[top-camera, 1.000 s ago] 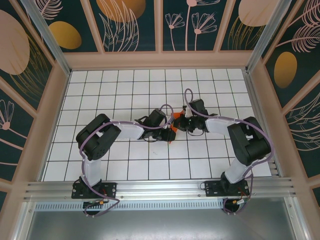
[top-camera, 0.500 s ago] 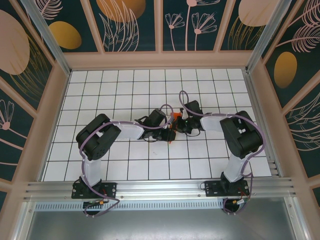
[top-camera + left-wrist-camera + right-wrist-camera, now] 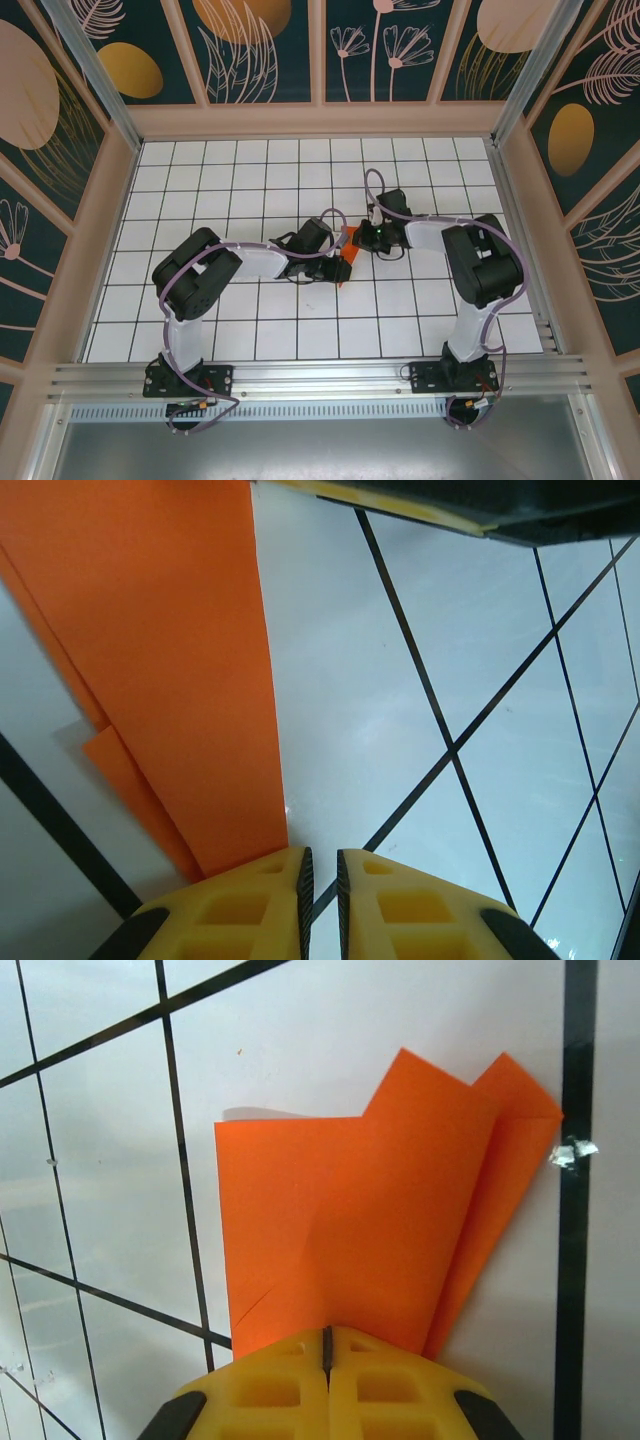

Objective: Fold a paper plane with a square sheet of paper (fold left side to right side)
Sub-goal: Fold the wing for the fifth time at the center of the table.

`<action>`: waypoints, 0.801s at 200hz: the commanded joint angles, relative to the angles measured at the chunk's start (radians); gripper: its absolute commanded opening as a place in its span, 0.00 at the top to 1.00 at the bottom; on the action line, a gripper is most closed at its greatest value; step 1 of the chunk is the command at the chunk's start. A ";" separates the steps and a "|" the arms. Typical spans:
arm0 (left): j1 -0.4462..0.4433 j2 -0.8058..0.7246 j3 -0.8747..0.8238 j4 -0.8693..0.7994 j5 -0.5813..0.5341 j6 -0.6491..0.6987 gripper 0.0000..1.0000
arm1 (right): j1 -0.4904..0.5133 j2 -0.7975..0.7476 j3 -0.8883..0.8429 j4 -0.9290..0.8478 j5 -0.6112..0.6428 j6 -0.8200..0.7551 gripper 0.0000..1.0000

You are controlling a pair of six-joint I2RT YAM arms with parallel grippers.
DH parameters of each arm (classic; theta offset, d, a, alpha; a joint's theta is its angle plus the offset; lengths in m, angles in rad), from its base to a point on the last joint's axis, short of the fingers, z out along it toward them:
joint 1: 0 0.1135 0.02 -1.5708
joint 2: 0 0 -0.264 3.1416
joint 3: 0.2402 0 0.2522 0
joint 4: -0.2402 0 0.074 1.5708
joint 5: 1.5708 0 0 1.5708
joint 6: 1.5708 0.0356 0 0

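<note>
The square sheet of paper [image 3: 348, 239] is bright orange and folded into layers, lying mid-table between the two grippers. In the right wrist view the sheet [image 3: 370, 1220] fans out ahead with a faint crease running to my right gripper [image 3: 326, 1335]. That gripper is shut, its tips resting on the sheet's near edge; I cannot tell whether paper is pinched. My left gripper [image 3: 320, 865] has its jaws a narrow slit apart with only table showing between them. Its left finger [image 3: 250, 900] overlaps the sheet [image 3: 170, 630]. From above, the left gripper [image 3: 338, 258] and right gripper [image 3: 362, 238] stand close together.
The white tabletop [image 3: 250, 190] carries a black grid and is boxed in by pink-framed walls [image 3: 320, 120]. An aluminium rail [image 3: 320, 375] runs along the near edge by the arm bases. A tiny shiny speck [image 3: 572, 1152] sits on a grid line beside the sheet.
The right arm's elbow has swung inward and toward the back, and its wrist has shifted slightly over the sheet. The left arm and the paper have stayed put.
</note>
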 commanded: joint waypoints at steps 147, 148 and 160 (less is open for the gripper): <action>-0.021 0.065 -0.028 -0.136 -0.014 -0.010 0.82 | -0.146 0.163 0.210 -0.099 0.100 -0.142 0.93; -0.021 0.065 -0.028 -0.136 -0.014 -0.010 0.82 | -0.147 0.163 0.210 -0.100 0.099 -0.143 0.93; -0.020 0.065 -0.028 -0.134 -0.014 -0.010 0.82 | -0.158 0.166 0.218 -0.099 0.097 -0.147 0.94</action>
